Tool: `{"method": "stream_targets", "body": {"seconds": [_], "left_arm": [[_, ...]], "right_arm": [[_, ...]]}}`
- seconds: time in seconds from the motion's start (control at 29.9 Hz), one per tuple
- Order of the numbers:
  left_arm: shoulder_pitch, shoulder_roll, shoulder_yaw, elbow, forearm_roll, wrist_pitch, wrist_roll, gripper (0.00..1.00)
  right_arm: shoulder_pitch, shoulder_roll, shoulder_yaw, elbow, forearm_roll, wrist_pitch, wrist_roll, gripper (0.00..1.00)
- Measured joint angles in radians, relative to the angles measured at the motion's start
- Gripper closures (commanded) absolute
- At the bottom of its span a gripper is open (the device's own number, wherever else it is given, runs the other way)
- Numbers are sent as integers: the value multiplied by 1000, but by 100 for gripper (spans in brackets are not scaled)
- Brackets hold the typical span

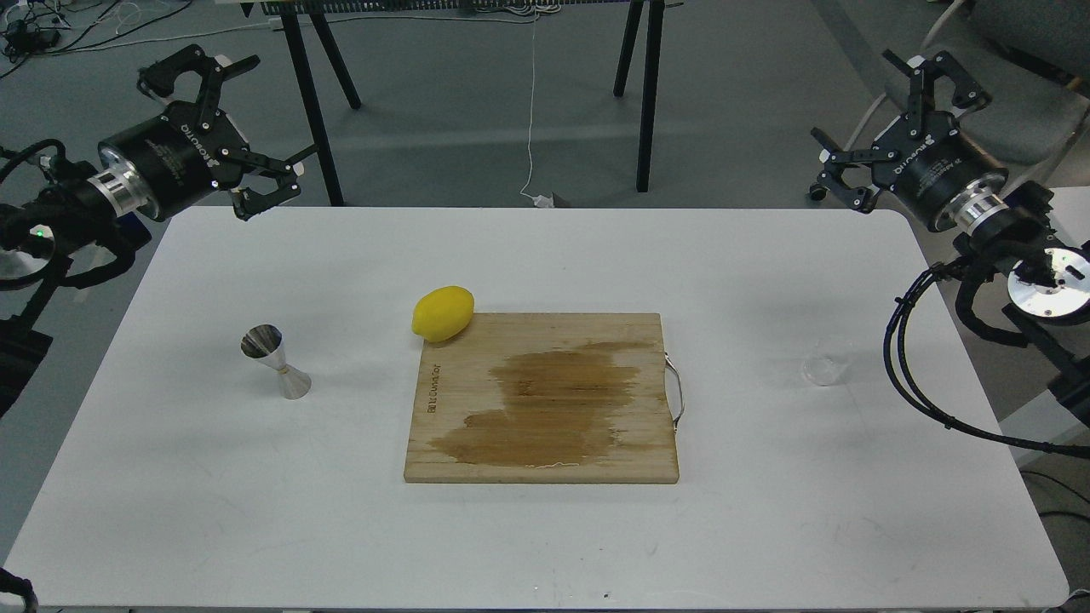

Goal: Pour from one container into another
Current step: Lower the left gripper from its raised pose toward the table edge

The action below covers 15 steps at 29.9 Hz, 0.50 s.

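A small clear cup [824, 368] stands on the white table [255, 494] toward the right side. The shiny steel hourglass jigger [276, 361] stands upright on the left side of the table. My left gripper [232, 128] hovers above the table's far left corner, open and empty, well behind the jigger. Above the far right corner my right gripper [894, 119] is open with nothing between its fingers, far behind the cup.
A wooden cutting board [545, 400] with dark wet patches lies in the middle of the table. A yellow lemon [443, 313] rests at its far left corner. Black table legs [315, 102] and cables stand beyond the far edge.
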Motion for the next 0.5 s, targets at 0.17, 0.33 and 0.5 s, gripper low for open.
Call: {"method": "stream_targets", "body": {"seconds": [0.17, 0.33, 0.5], "left_arm": [[7, 0, 2, 9, 2, 0, 1, 0], [2, -5, -48, 114, -27, 0, 1, 0], [-38, -92, -64, 272, -34, 0, -6, 0]], "right_arm": [[-1, 1, 1, 0, 0, 0, 0, 1], [-2, 3, 3, 0, 0, 2, 1, 1], [-9, 3, 3, 2, 0, 3, 1, 1]]}}
